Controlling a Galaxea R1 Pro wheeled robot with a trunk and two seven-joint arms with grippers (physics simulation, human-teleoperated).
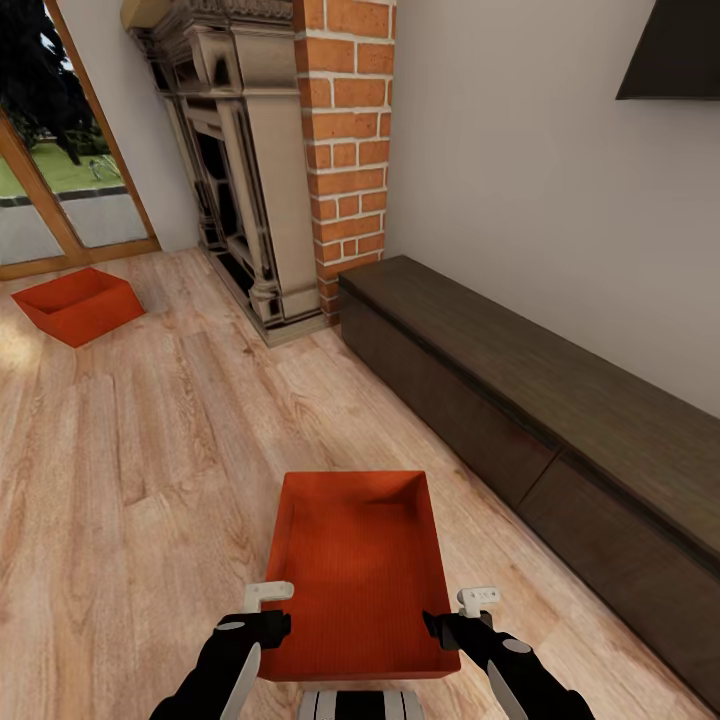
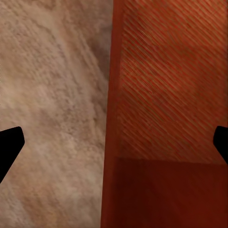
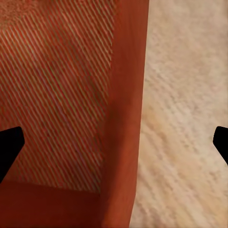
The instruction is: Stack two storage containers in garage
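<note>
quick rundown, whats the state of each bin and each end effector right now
near storage container: upright, empty, on wood floor, between both arms
far storage container: upright, empty, on floor by glass door
left end effector: open, straddling the near bin's wall
right end effector: open, straddling the opposite wall

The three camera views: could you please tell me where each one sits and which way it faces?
Head view: on the head, looking forward and down at the near container, far container, fireplace and cabinet; both arms show.
Left wrist view: by the left claw, open, straddling the container's wall; dark fingertips show.
Right wrist view: by the right claw, open, straddling the opposite wall.
All three share the near container and wood floor.
</note>
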